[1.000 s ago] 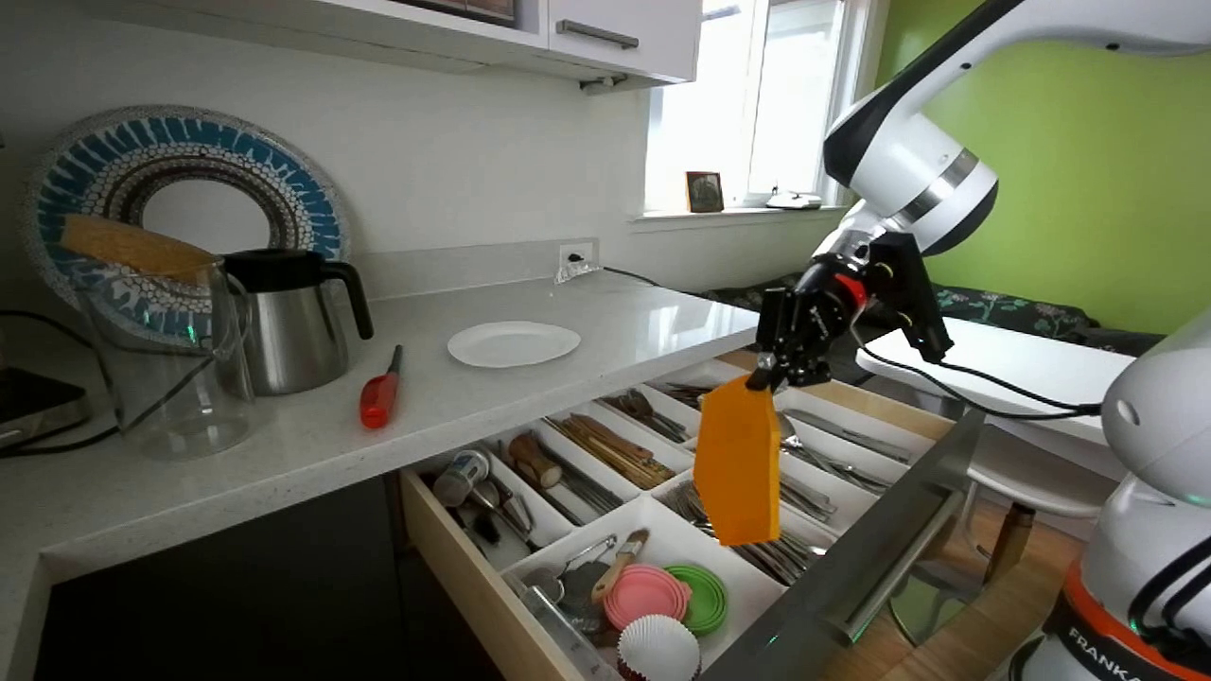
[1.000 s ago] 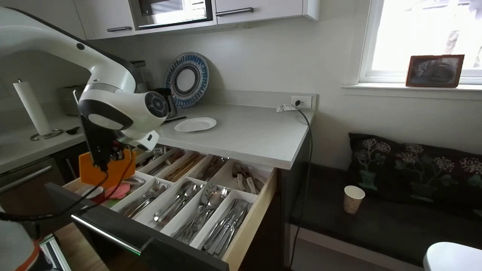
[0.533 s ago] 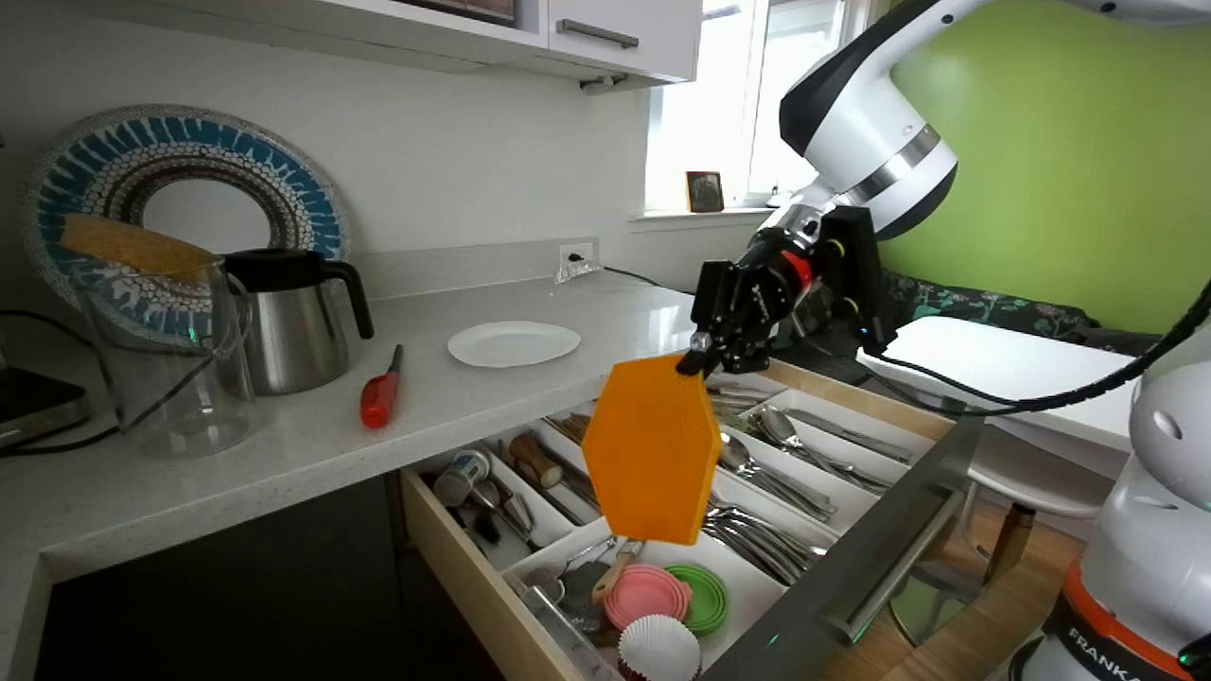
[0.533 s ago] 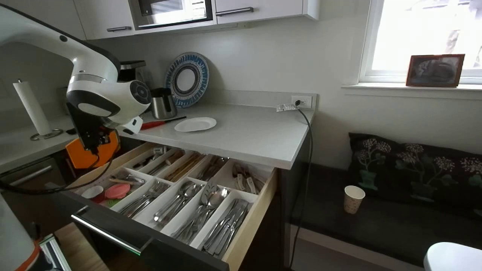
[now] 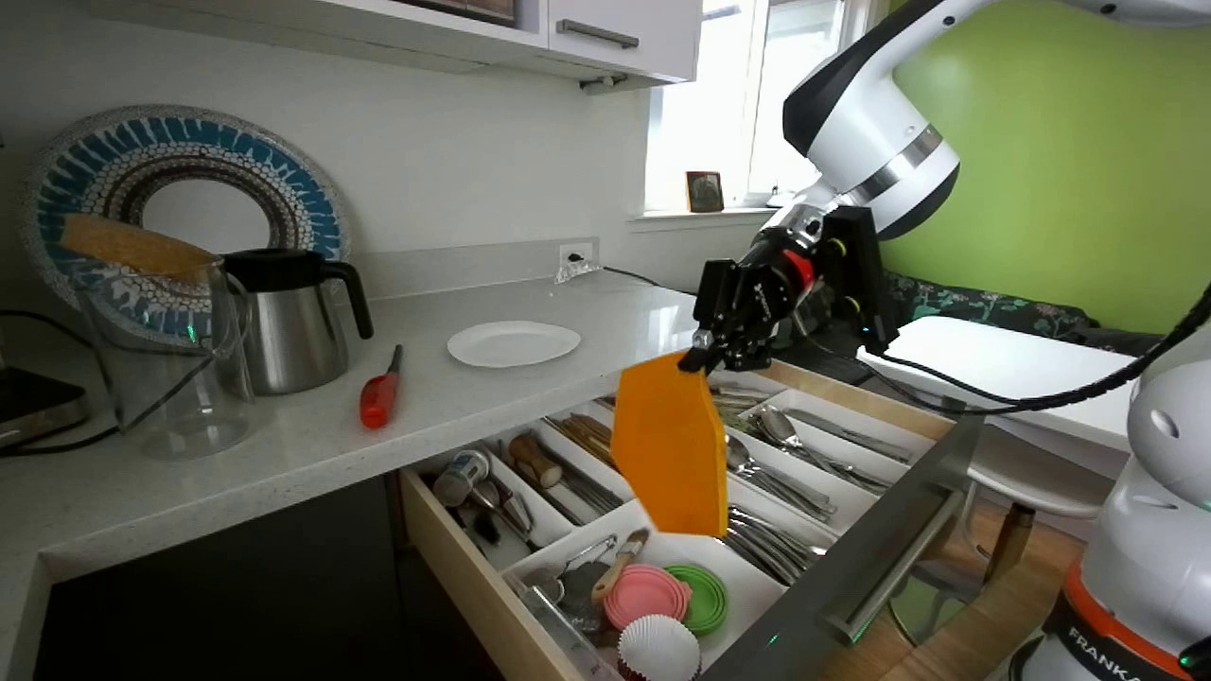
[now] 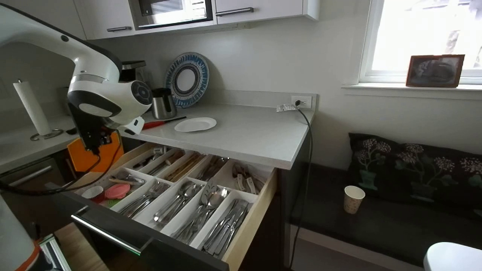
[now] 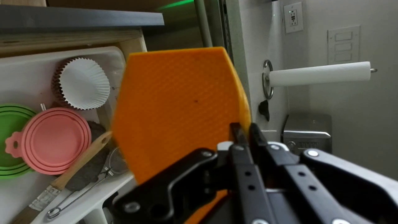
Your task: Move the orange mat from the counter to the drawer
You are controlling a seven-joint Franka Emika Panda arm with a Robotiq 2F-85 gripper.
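We see the orange mat [image 7: 174,96] as a flat, bright, six-sided sheet, its broad face finely textured and marked with a tiny dark speck, its thin edge a lighter yellow-orange. It hangs below the gripper [image 7: 246,128], which is clamped on its top edge near one corner, most of the sheet reaching down from there. Past it we find the drawer [image 5: 464,567], with the mat held above it, though over exactly which part we cannot tell, and beyond that the counter [image 5: 605,303].
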